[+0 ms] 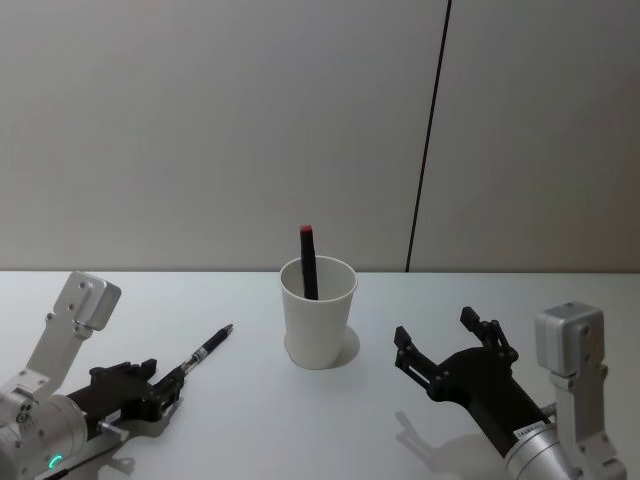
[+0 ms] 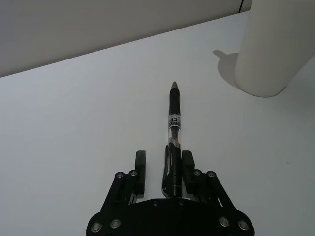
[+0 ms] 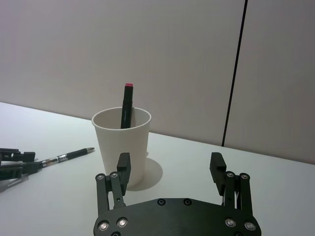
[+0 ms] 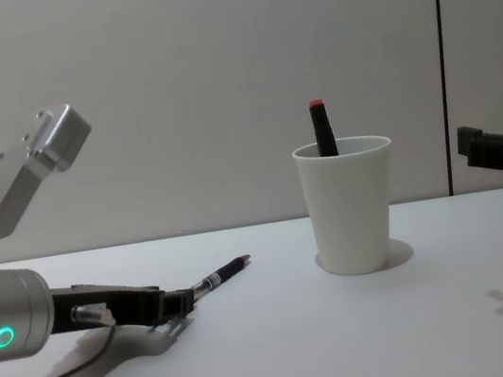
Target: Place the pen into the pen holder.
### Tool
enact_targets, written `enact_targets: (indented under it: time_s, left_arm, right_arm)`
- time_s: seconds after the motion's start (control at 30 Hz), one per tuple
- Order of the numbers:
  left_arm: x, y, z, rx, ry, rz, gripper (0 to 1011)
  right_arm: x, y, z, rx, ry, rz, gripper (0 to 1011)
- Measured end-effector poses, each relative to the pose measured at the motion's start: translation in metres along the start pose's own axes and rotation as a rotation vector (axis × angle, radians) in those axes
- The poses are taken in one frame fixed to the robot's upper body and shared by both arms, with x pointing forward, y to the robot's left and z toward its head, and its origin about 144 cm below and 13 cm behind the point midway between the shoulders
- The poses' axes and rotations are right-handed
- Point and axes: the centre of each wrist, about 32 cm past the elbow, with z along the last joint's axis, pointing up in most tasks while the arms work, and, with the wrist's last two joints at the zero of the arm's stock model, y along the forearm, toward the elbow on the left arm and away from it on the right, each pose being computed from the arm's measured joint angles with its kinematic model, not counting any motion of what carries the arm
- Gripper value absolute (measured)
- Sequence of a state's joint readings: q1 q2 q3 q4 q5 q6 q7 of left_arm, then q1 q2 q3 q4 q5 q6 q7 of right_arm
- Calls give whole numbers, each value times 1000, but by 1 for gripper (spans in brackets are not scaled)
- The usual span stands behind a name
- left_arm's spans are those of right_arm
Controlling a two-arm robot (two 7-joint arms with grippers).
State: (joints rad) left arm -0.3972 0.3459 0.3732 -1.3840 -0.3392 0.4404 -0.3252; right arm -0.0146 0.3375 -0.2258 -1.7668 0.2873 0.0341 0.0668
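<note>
The left pincer [image 2: 163, 162] sits low over the bench [image 1: 250, 430], left of the white paper-cup pen holder [image 1: 318, 325]. It is released, its fingers straddling the back end of the black pen [image 2: 174, 123], whose tip points toward the cup, apart from it. A dark marker with a red end [image 1: 308, 262] stands in the cup. The right pincer [image 3: 171, 161] hovers released, right of the cup

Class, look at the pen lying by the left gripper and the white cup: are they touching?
Apart. In the head view, bare table lies between the pen and the cup; the chest view agrees.
</note>
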Motion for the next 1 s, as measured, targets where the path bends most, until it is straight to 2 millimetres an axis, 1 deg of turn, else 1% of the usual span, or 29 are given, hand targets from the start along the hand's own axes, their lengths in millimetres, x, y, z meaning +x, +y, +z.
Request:
enact_targets:
  time_s: [1.0]
  left_arm:
    - [0, 0, 0, 1, 0, 0, 255]
  right_arm:
    - [0, 0, 0, 0, 0, 0, 1001]
